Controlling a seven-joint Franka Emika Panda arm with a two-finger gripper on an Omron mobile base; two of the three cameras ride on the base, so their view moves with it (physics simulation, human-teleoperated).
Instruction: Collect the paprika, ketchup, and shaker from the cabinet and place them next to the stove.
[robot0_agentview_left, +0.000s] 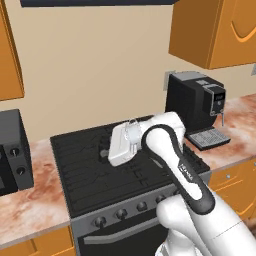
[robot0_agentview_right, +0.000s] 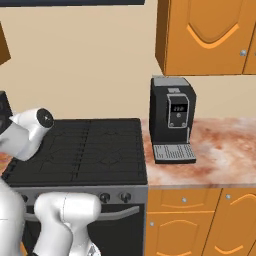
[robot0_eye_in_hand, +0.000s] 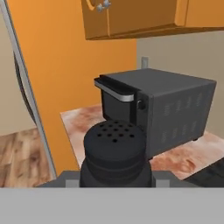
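Now, from the left base view, the white arm reaches over the stove (robot0_agentview_left: 115, 170), its hand turned toward the desk (robot0_agentview_left: 30, 200) on the left; whether the fingers are open cannot be told there. From the right base view, the arm crosses the stove's left edge. Through the hand view, the shaker (robot0_eye_in_hand: 114, 151) sits between the fingers, gripped, its perforated top up and its long axis across them. Beyond lies marbled desk beside a dark toaster oven (robot0_eye_in_hand: 157, 109), likely the drop spot.

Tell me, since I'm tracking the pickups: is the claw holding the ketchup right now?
No, the hand view shows the black shaker, its top dotted with holes, sitting in the claw.
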